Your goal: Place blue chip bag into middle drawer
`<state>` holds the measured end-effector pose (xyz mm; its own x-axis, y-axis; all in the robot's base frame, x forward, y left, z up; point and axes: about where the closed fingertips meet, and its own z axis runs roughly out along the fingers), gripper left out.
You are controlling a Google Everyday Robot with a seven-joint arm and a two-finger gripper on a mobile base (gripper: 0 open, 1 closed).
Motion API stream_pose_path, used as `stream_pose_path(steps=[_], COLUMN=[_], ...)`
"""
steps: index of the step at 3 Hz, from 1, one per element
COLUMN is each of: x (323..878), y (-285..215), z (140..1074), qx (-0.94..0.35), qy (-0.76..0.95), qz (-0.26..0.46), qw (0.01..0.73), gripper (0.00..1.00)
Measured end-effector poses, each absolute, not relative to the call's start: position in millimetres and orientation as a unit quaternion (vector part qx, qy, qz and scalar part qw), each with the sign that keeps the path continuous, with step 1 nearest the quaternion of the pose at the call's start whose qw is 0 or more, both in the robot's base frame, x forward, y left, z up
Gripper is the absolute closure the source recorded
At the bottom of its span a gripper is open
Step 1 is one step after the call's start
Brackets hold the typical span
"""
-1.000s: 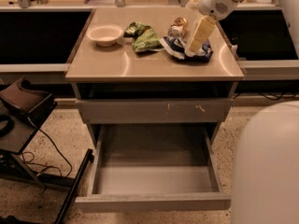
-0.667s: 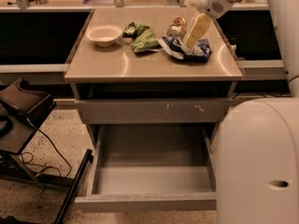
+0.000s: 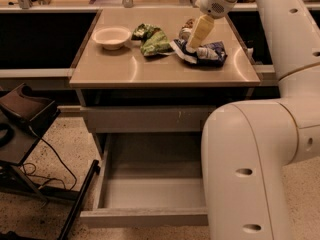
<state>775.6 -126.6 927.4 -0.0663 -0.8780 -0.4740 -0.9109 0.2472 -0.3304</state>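
Observation:
The blue chip bag (image 3: 211,54) lies flat on the right side of the tan tabletop (image 3: 125,69). My gripper (image 3: 196,43) hangs down from the white arm at the bag's left end, at or above it; I cannot tell whether it touches. The middle drawer (image 3: 145,194) is pulled open below the table, its smooth grey inside bare. My arm's large white body (image 3: 250,169) hides the drawer's right part.
A green chip bag (image 3: 152,39) and a pale bowl (image 3: 111,36) sit left of the blue bag. A drink can (image 3: 187,30) stands just behind the gripper. A shut drawer front with pale scratches (image 3: 145,119) is above the open drawer. A black stand (image 3: 22,119) with cables is at the left.
The gripper has moved left, to over the blue bag's left end. The arm's white body has swung further into view at the right, covering more of the open drawer.

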Motion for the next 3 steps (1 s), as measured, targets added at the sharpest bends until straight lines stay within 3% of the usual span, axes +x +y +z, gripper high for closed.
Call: stream_pose_path(steps=[3], x=[780.6], y=[-154.8], z=[843.5], qx=[-0.579], qy=[0.78], qz=[0.06], qw=[0.232], gripper=[0.0])
